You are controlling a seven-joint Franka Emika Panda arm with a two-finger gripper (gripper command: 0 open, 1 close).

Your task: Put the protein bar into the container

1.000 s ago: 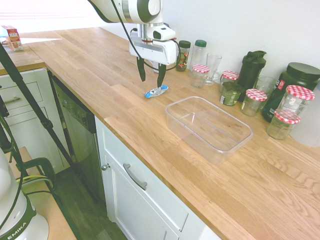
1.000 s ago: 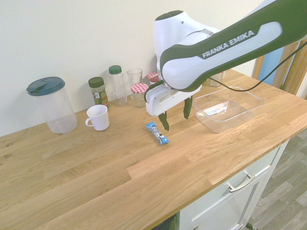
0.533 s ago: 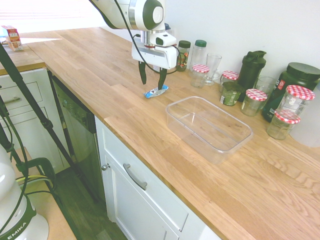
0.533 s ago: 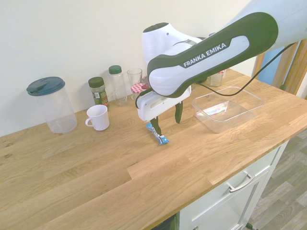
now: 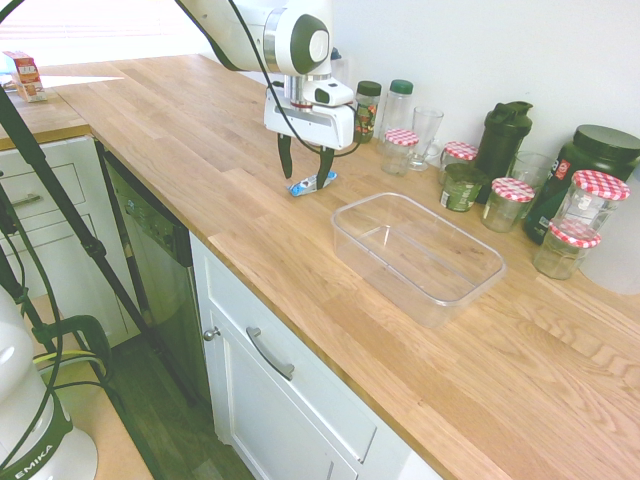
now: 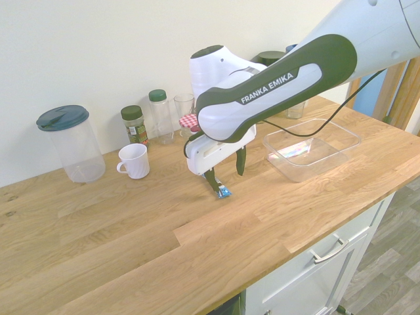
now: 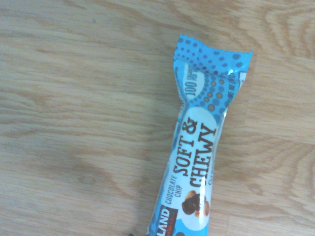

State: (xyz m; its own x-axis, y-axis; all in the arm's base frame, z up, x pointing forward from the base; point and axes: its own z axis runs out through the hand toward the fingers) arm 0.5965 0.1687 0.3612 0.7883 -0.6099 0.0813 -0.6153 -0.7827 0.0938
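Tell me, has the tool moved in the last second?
Yes. The tool has dropped toward the counter and now straddles the blue bar, with its tips much closer to the wood than before.

Wooden countertop [image 5: 180, 130], white cabinets [image 5: 290, 400] below. Along the wall: white mug [image 6: 134, 160]; clear pitcher, dark lid [image 6: 71, 143]; spice jar [image 6: 134, 125]; green-capped bottle [image 6: 158, 115]; drinking glass [image 5: 425, 134]; dark shaker bottle [image 5: 500, 138]; large dark tub [image 5: 590, 165]; several glass jars with red-checked lids [image 5: 598, 200]. Small carton [image 5: 24, 75], far corner.
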